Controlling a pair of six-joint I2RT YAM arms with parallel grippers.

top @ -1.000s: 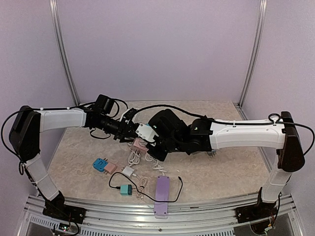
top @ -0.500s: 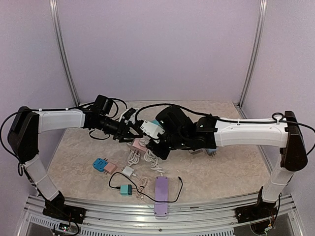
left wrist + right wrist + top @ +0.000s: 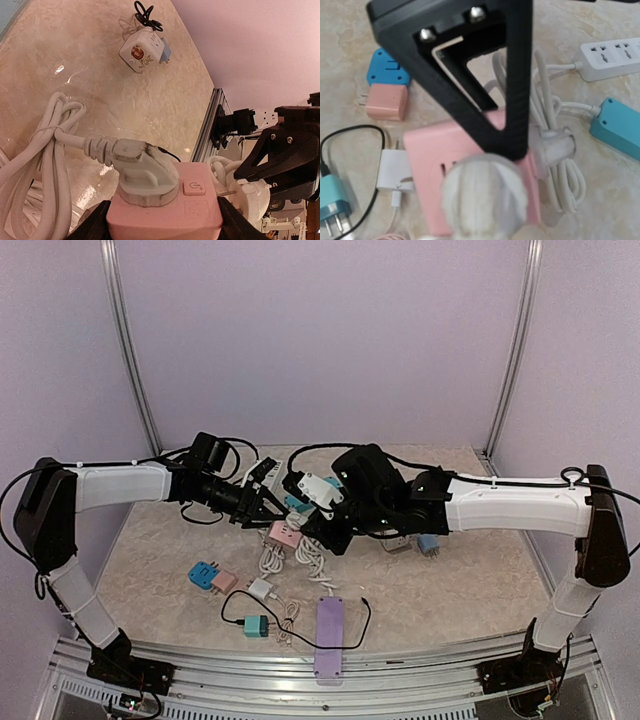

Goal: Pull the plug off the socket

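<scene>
Left gripper [image 3: 264,510] tight on power-icon pink socket [image 3: 197,212]; right gripper [image 3: 512,145] closed on a white plug.

White-shelled left arm [image 3: 125,485] and right arm [image 3: 510,508] carry black joints [image 3: 45,510] and cables [image 3: 312,446]; the right tool [image 3: 322,532] is black.

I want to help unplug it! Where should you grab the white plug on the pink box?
Grab the white plug by its chunky rounded body, not the cord. Come straight at the pink socket face it sits on, fingers pinching the two sides free of the cord's exit. The left gripper clamps the socket, so a straight pull should work.
</scene>
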